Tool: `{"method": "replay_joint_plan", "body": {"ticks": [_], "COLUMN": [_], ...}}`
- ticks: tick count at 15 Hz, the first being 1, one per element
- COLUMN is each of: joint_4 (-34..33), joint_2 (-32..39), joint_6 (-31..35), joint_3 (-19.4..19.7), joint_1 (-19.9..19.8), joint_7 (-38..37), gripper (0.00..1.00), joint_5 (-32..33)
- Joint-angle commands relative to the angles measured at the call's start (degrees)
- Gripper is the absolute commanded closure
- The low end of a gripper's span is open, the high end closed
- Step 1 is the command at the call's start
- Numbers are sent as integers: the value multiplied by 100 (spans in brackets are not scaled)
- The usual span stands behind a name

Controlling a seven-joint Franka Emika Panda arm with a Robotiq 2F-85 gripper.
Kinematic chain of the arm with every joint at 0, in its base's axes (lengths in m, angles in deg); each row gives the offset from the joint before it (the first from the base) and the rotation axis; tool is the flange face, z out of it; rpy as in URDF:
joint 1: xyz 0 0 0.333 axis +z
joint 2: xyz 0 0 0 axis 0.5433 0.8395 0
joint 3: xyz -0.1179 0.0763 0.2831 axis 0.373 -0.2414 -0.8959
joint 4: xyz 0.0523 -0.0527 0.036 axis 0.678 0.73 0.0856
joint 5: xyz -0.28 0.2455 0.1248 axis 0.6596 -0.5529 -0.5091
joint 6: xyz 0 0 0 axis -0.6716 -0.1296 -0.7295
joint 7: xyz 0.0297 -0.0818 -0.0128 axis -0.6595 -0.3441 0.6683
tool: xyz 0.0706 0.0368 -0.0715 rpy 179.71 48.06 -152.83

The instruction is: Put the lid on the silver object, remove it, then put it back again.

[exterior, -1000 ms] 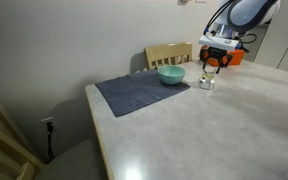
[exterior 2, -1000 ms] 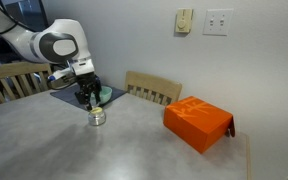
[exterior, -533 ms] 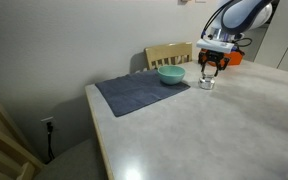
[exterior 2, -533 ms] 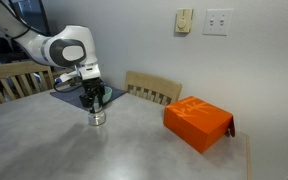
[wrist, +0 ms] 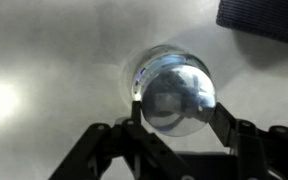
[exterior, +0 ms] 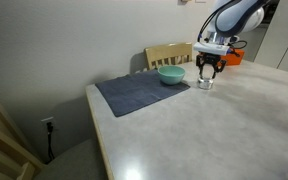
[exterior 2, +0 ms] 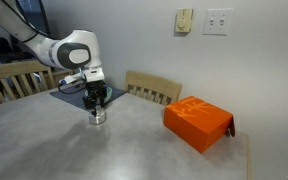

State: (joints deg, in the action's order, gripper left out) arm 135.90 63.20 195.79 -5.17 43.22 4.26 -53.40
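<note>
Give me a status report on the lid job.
Jaws shut on the lid. Lid over the silver pot, seating unclear. Teal bowl nearby, not touching.

In the wrist view the lid (wrist: pixel 176 92) is a blurred shiny round face that hides what is under it, the lower edge cuts off the body of the gripper (wrist: pixel 174 108), and only a corner of the dark mat (wrist: pixel 256 18) shows. In both exterior views the silver object (exterior: pixel 206 85) (exterior 2: pixel 98 118) is very small and the gripper covers its top, so the lid cannot be told apart from it there. In an exterior view the orange box (exterior: pixel 233 57) is partly hidden behind the gripper.
</note>
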Motion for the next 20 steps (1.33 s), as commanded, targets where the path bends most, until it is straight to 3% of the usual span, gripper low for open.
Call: {"method": "replay_joint_plan", "body": {"ticks": [1, 3, 4, 6, 16, 18, 19, 20], "joint_4": [-121, -38, 66, 286, 1456, 1634, 1187, 1277], "joint_2": [80, 65, 27, -114, -1335, -1554, -1210, -1314], "joint_6": [-99, -4, 124, 285, 1239, 1380, 1112, 1154], "joint_3": [-91, -84, -54, 44, 633, 579, 435, 427], "joint_1": [-126, -132, -84, 50, 919, 912, 765, 775], "joint_7": [176, 216, 187, 73, -778, -864, -794, -819], "gripper": [56, 20, 8, 2, 0, 0, 0, 0], "joint_5": [-113, -88, -32, 121, 1388, 1628, 1484, 1547]}}
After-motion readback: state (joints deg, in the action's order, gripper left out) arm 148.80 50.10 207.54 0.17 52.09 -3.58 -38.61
